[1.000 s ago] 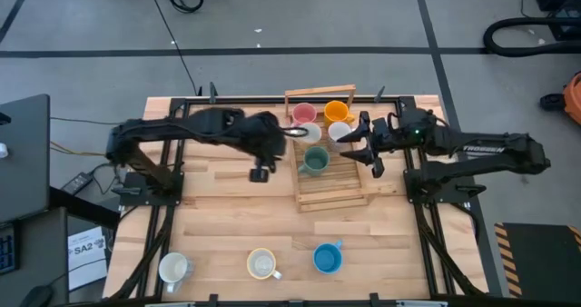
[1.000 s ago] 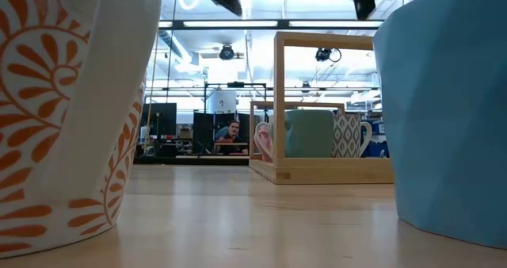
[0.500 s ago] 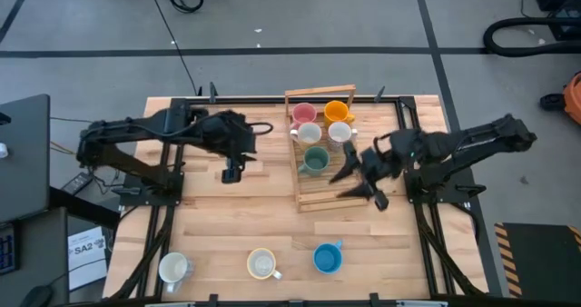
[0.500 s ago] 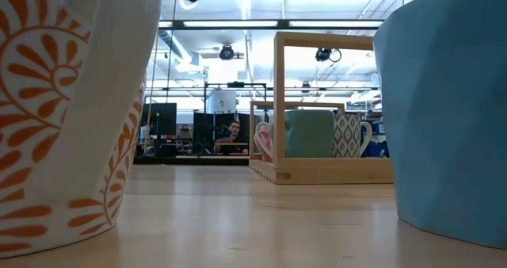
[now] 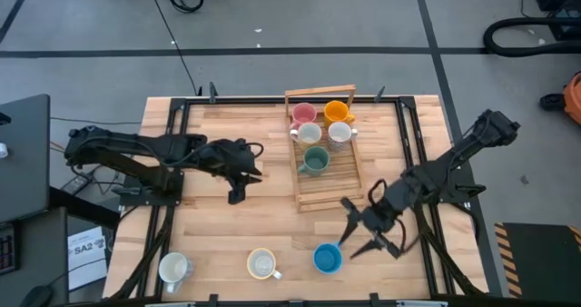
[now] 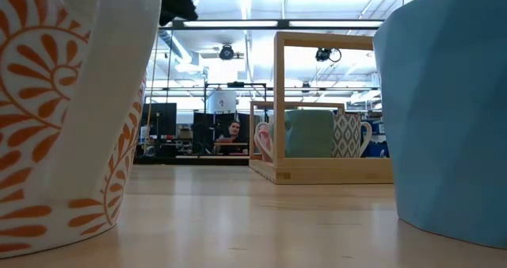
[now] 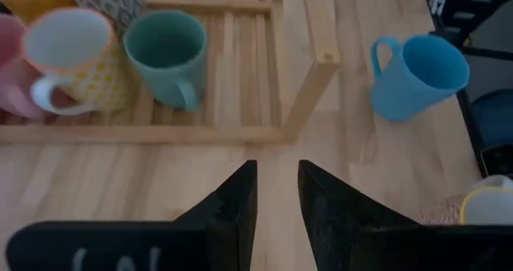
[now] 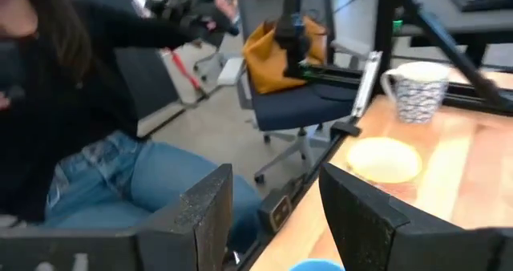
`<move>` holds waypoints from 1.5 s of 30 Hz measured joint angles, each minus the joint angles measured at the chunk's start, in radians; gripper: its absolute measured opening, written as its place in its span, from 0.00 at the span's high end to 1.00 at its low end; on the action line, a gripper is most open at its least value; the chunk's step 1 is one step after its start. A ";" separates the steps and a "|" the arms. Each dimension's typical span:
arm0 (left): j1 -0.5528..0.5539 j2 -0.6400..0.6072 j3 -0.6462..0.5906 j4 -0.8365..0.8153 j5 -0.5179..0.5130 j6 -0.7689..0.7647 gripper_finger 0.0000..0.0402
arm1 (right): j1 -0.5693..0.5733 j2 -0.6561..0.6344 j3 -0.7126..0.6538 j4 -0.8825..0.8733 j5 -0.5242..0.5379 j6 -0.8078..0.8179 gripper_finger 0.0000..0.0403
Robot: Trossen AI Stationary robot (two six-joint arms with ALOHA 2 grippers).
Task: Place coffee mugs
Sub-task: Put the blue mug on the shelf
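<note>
Along the near edge of the desk [image 5: 218, 230], three mugs well apart: white mug with dark grey print [image 5: 172, 268], cream mug [image 5: 261, 263] with orange leaf print, blue mug [image 5: 327, 258]. Bare wood between this row and the wooden rack [image 5: 329, 187] at the far middle.

Rack contents: pink mug [image 5: 302, 114], orange mug [image 5: 337, 112], yellow-and-white mug [image 5: 309, 133], grey-patterned mug [image 5: 339, 133], green mug [image 5: 315, 160]; front half of the rack unfilled.

Left gripper [image 5: 236, 194] over bare desk left of the rack; fingers [image 7: 232, 207] slightly parted, gripping nothing. Right gripper [image 5: 352, 227] near the blue mug, between it and the rack; fingers [image 8: 204, 211] spread wide, released.

Low view only: leaf print and faceted blue wall close up, a person far behind. Right wrist view only: a seated person in jeans past the desk edge.
</note>
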 joint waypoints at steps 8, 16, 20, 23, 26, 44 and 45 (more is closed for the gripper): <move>-0.029 0.000 -0.030 0.089 0.000 -0.020 0.76 | 0.103 0.095 0.000 0.000 0.076 -0.116 0.52; -0.029 0.000 -0.030 0.110 -0.001 -0.019 0.76 | 0.114 0.195 0.000 -0.029 0.079 -0.156 0.52; -0.029 0.000 -0.030 0.114 0.000 -0.019 0.76 | 0.114 0.241 0.000 -0.048 0.078 -0.163 0.52; -0.029 0.000 -0.030 0.122 0.000 -0.020 0.76 | 0.114 0.275 0.000 -0.049 0.076 -0.183 0.52; -0.029 0.000 -0.030 0.130 -0.001 -0.019 0.76 | 0.114 0.305 0.000 -0.058 0.076 -0.200 0.52; -0.029 0.000 -0.030 0.129 0.000 -0.019 0.76 | 0.114 0.440 0.000 -0.092 0.113 -0.200 0.52; -0.029 0.000 -0.030 0.127 0.000 -0.019 0.75 | 0.114 0.440 0.000 -0.095 0.125 -0.200 0.52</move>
